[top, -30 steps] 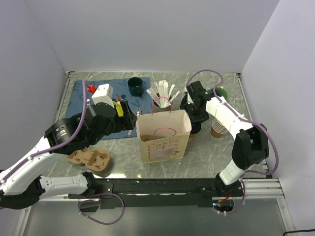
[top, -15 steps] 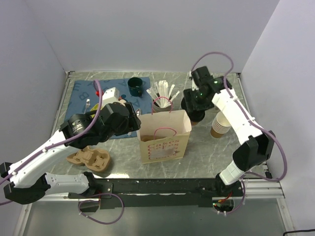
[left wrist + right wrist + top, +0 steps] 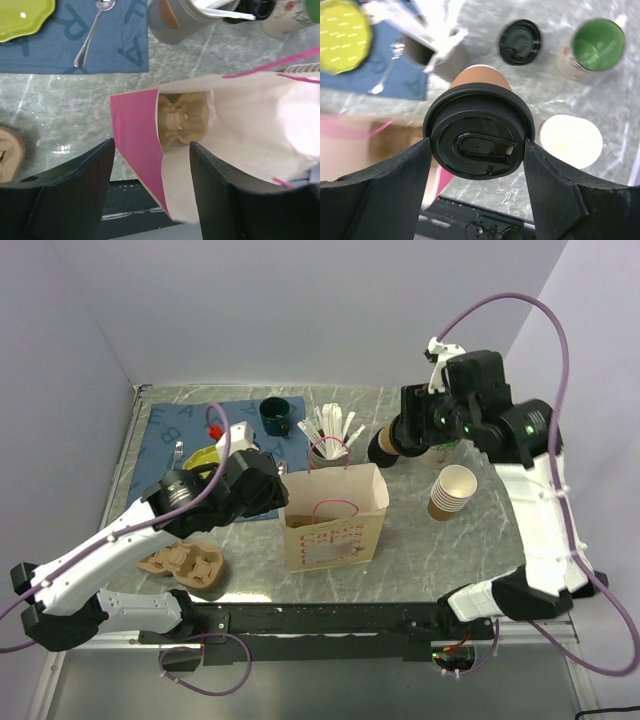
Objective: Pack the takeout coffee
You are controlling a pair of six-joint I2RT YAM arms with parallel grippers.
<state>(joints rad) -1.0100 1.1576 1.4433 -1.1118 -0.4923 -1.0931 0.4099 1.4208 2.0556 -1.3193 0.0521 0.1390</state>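
One takeout coffee (image 3: 382, 445), clamped in the right tool (image 3: 477, 150), hung tilted above the worktop (image 3: 420, 540), base toward the open paper bag (image 3: 332, 520) just left and nearer.

I hold the takeout coffee (image 3: 479, 131), a small tan paper cup capped with a round black plastic lid. My right pincer (image 3: 478, 150) clamps it, one black finger pressed against each side of the lid's rim. From my wrist the lid faces me squarely, its raised ring and oval sip tab plain to see, and the tan wall tapers away behind it. It hangs clear of the marbled grey surface (image 3: 420, 540). From above, the takeout coffee (image 3: 384, 444) is tilted, its tan base toward the left, just behind the far right corner of the pale paper bag (image 3: 335, 502).
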